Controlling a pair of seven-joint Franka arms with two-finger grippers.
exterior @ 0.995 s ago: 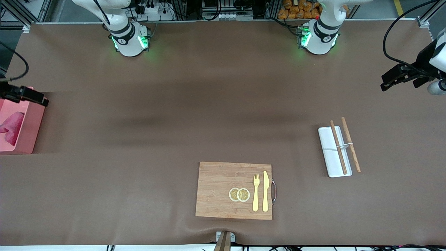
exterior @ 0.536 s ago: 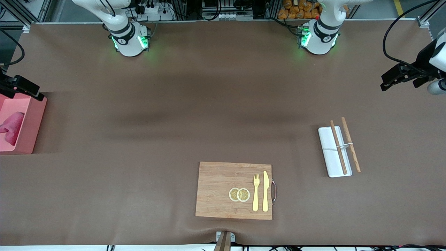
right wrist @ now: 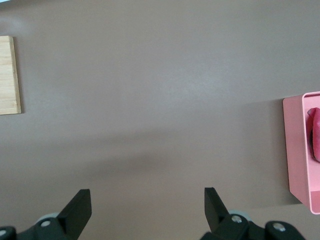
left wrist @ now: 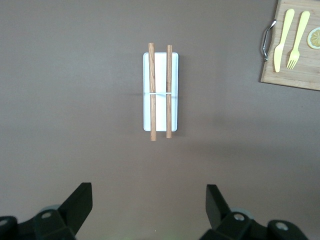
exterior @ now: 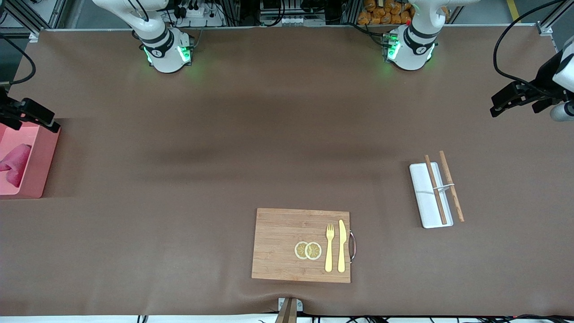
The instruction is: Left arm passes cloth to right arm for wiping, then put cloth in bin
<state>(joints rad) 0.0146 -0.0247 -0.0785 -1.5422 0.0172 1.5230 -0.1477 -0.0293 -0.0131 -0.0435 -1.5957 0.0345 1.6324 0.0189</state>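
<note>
The crimson-pink cloth [exterior: 15, 163] lies crumpled inside the salmon-pink bin [exterior: 38, 166] at the right arm's end of the table. In the right wrist view only an edge of the cloth [right wrist: 314, 135] and of the bin [right wrist: 295, 150] shows. My right gripper [exterior: 33, 115] hangs over the bin's rim nearest the robots, open and holding nothing; its wrist view shows the right gripper [right wrist: 147, 200] above bare table. My left gripper [exterior: 497, 105] waits in the air over the left arm's end of the table. In its wrist view the left gripper [left wrist: 149, 197] is open and holds nothing.
A white tray [exterior: 423, 197] with two wooden sticks [exterior: 441, 186] across it lies toward the left arm's end of the table; the left wrist view shows this tray [left wrist: 161, 75]. A wooden cutting board [exterior: 278, 242] with fork, knife and lemon slices sits near the front edge.
The right gripper has drawn back a little from over the bin upward and toward the robots' side. The cloth stays in the bin. The left arm has not moved.
</note>
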